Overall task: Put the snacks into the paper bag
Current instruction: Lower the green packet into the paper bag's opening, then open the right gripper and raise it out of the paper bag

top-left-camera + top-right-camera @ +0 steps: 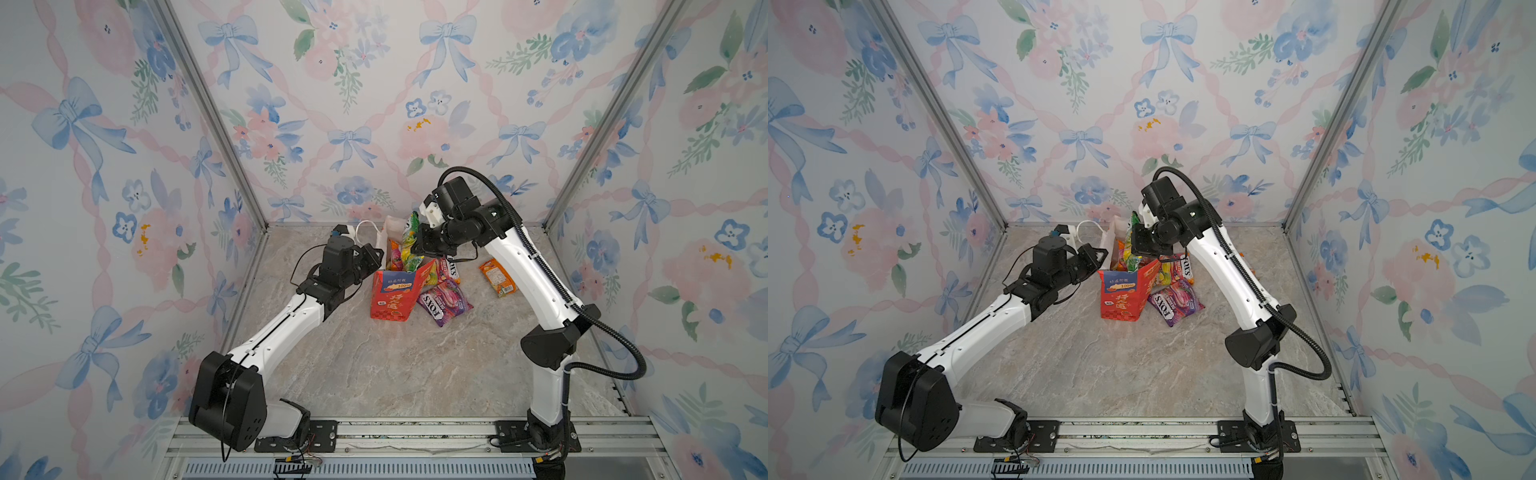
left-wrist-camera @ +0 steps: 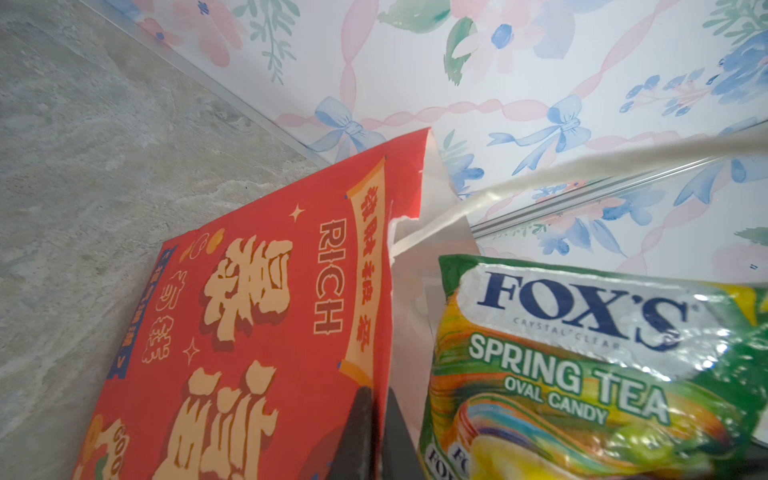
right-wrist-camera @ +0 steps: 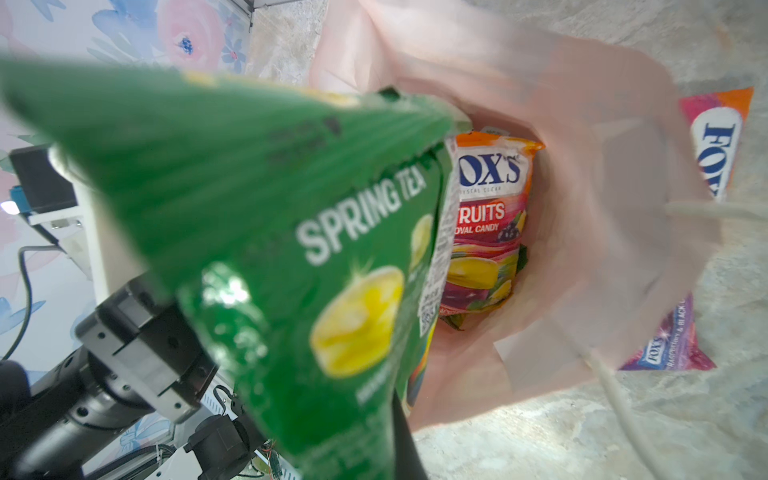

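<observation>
marble tabletop (image 1: 374, 365), paper bag (image 1: 392, 299) holding fruits packet (image 3: 486, 232); left claw (image 2: 379, 397) pinches bag, right claw (image 1: 419, 249) pinches green packet (image 3: 291, 232).

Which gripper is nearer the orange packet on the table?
Right: right gripper holds a green packet over the bag, left of the orange packet; left gripper pinches the bag's left edge.

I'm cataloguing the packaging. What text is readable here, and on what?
"FOX'S CRYSTAL CLEAR SPRING TEA OVAL CANDY": green packet.
"RICH": red paper bag.
"OX'S", "RUITS", "OVAL CANDY", first letters hidden: red-orange packet inside the bag.
"FOX'S": purple packet beside the bag.
Orange packet: print too small to read.
</observation>
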Controlling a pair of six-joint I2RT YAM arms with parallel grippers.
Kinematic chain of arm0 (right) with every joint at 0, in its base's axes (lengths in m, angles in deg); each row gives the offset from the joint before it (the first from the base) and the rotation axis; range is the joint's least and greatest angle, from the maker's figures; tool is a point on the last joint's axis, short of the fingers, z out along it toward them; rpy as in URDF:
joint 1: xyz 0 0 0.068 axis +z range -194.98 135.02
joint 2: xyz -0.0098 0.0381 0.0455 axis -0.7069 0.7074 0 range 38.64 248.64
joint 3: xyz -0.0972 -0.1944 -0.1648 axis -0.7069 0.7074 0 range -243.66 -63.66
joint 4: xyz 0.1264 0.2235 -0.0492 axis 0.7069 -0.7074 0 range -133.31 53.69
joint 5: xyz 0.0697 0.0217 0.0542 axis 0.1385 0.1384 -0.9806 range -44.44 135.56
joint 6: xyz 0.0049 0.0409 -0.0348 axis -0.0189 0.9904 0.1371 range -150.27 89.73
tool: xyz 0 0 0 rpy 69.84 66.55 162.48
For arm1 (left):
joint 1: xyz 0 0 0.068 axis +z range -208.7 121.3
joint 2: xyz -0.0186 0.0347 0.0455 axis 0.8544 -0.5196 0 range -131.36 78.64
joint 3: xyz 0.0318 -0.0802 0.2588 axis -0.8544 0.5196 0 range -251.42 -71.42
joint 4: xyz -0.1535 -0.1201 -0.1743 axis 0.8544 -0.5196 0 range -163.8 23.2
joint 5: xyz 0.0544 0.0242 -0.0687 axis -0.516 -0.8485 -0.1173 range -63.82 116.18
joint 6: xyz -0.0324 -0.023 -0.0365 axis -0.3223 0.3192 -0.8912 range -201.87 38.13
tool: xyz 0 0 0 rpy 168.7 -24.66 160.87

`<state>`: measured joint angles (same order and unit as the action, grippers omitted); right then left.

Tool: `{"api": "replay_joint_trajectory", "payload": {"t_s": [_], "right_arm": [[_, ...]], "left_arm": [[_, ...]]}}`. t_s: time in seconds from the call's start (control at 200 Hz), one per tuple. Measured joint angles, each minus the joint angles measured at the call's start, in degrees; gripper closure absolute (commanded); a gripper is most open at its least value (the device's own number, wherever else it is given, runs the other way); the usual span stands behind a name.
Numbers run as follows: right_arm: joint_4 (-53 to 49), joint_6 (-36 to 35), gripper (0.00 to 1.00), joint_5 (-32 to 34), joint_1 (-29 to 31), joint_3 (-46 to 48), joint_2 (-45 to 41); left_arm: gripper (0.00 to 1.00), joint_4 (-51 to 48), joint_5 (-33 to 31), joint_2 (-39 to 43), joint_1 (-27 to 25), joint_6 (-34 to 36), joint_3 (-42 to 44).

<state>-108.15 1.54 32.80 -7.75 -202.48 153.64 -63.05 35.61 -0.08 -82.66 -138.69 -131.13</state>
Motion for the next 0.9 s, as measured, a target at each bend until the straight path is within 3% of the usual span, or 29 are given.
{"api": "replay_joint_trajectory", "payload": {"t_s": [0.265, 0.345, 0.51, 0.9], "right_arm": [[-0.94, 0.83, 1.00, 1.36, 1.51, -1.64, 5.60], [-1.07, 1.16, 0.78, 1.62, 1.44, -2.01, 6.01], [-1.16, 1.55, 0.59, 1.42, 1.44, -3.17, 6.01], [-1.05, 0.92, 0.52, 1.18, 0.96, -4.11, 5.99]], "left_arm": [[0.92, 1.66, 0.46, 0.00, 0.00, 0.20, 0.92], [0.92, 2.49, 0.50, 0.11, 0.00, 0.20, 1.42], [0.92, 3.04, 0.48, 0.66, 0.00, 0.20, 1.97], [0.91, 3.43, 0.61, 0.66, 0.00, 0.20, 2.05]]}}
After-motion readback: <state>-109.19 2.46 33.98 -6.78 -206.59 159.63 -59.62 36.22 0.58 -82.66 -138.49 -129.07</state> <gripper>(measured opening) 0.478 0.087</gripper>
